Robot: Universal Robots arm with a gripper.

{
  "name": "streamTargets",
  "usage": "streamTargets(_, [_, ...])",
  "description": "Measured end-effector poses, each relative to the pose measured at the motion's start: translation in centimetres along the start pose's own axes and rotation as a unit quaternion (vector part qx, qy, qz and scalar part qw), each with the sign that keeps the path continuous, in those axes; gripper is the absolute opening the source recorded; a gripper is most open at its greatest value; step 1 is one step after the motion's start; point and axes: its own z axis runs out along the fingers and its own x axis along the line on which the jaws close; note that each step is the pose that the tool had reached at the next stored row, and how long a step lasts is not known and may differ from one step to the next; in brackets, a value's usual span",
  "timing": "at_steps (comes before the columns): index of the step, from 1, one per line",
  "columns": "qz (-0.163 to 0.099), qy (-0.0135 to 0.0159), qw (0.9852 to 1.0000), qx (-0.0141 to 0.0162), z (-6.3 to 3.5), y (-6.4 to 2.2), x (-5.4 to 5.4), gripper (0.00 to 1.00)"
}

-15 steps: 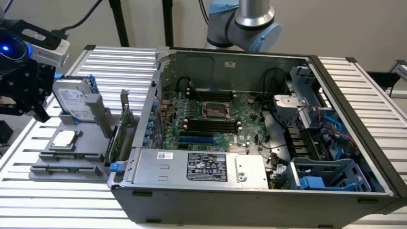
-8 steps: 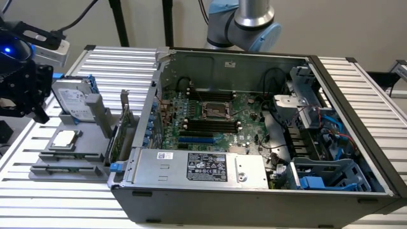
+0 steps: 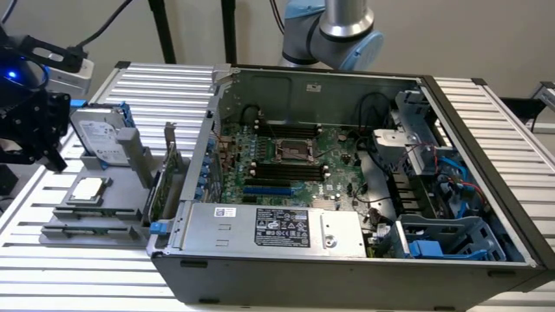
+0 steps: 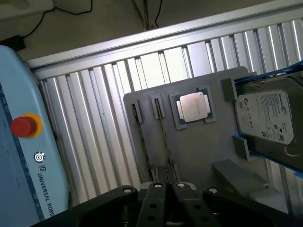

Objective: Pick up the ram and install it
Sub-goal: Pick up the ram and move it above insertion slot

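While the gripper (image 3: 41, 146) hangs clenched and empty beside the grey tray (image 3: 113, 195) at the exterior view's left, the approach step looks to be in hand. From the wrist, the ram (image 4: 164, 139) stands edge-up in a tray slot near the gripper; grasping it likely needs jaws parted astride it.

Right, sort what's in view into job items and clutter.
For the job: ram, edge-on in the gray tray; motherboard's black slots; tool.
Lying about: processor chip; hard drive; upright green card; teach pendant.
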Motion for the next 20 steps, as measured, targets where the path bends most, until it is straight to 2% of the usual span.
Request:
streamTargets(4, [-0.032, -0.0014, 0.9995, -0.0002, 0.26, 0.03, 0.0, 0.11])
streamTargets(8, [-0.066, -0.0023, 0.9978, -0.0003, 0.52, 0.04, 0.0, 0.11])
streamTargets(12, [-0.083, -0.0033, 0.9965, -0.0009, 0.88, 0.01, 0.1, 0.11])
streamTargets(17, [-0.087, -0.0026, 0.9961, -0.0080, 1.20, -0.09, 0.5, 0.12])
streamTargets(19, [-0.088, -0.0033, 0.9961, -0.0093, 1.27, -0.18, 0.9, 0.24])
streamTargets(20, [-0.088, -0.0038, 0.9961, -0.0096, 1.30, -0.22, 1.1, 0.24])
